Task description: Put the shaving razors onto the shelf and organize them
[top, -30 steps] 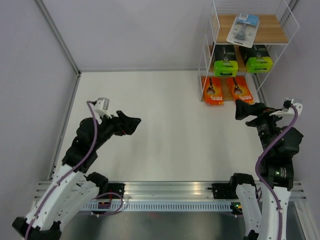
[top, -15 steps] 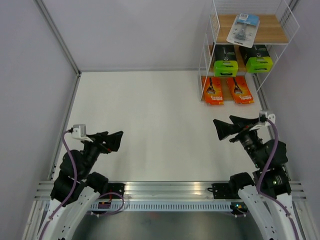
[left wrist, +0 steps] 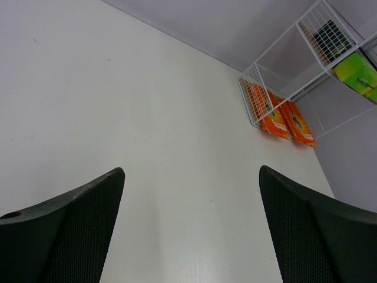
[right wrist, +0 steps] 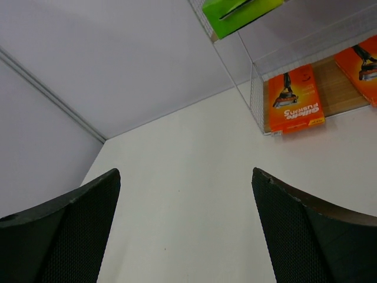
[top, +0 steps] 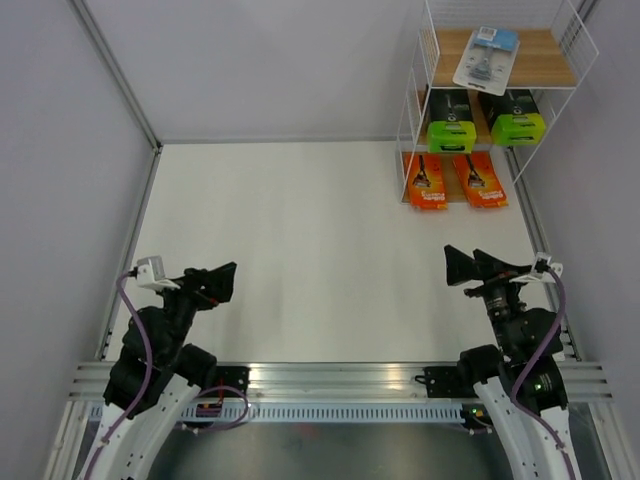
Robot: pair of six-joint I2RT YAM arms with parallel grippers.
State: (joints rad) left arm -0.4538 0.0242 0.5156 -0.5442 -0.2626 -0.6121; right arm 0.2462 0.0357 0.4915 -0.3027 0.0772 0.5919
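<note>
By kind, the shelf [top: 546, 62] holds the blister [top: 486, 58] on top, black boxes [top: 451, 128] mid-tier, orange cards [top: 427, 181] below. With nothing left to fetch, I judge, my left gripper [top: 224, 283] and right gripper [top: 463, 260] hang empty, jaws wide, well apart from it.

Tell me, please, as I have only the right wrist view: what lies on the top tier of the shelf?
Observer: A clear blister pack with blue card lies alone on the top board of the shelf.
Operator: And the middle tier?
Observer: Two black packs with lime-green ends, the left box and the right box, side by side.
Operator: Where is the other arm?
Observer: The left gripper is open and empty, at the near left, far from the shelf.
</note>
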